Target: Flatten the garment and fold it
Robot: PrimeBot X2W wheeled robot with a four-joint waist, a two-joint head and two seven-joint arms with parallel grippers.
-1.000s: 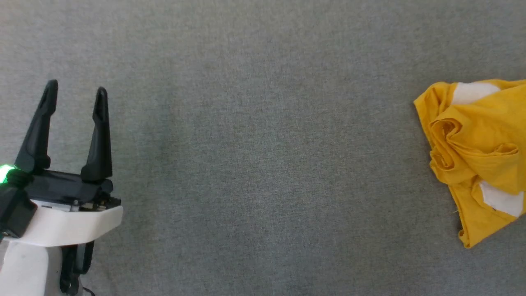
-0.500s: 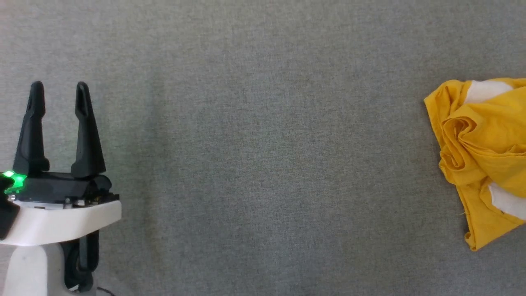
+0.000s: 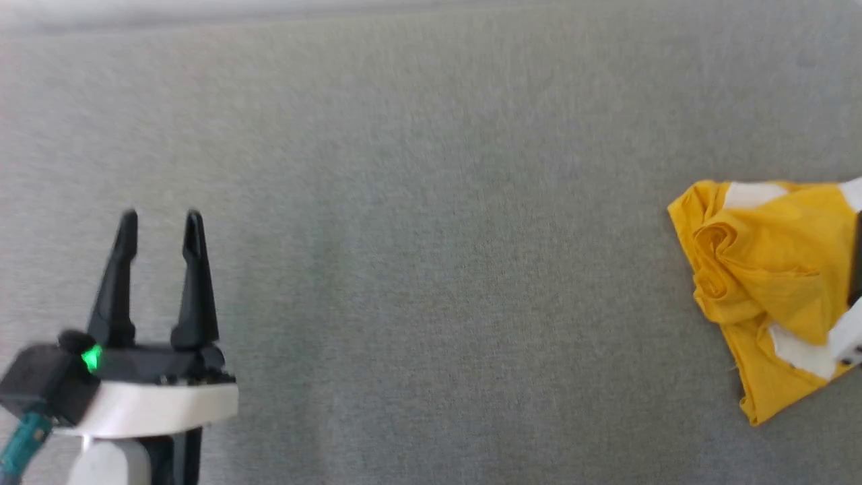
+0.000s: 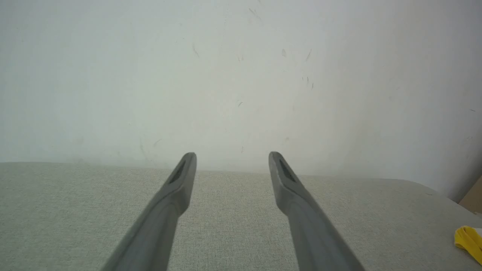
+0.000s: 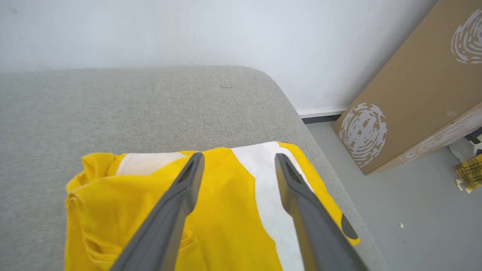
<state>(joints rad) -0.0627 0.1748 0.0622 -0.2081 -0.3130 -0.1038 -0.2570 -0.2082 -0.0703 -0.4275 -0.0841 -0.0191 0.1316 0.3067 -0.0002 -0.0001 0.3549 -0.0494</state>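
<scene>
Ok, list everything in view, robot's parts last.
shirt: one, yellow with white patches, crumpled at the surface's right side
surface: one, grey fabric, under the shirt
wall: one, white, behind the surface
box: one, brown card with white prints, on the floor right of the surface
floor: one, grey, right of the surface
checked item: one, yellow, on the floor at far right; too small to name
left hand: one, dark fingers, open, over bare surface at left
right hand: one, dark fingers, open, above the shirt
</scene>
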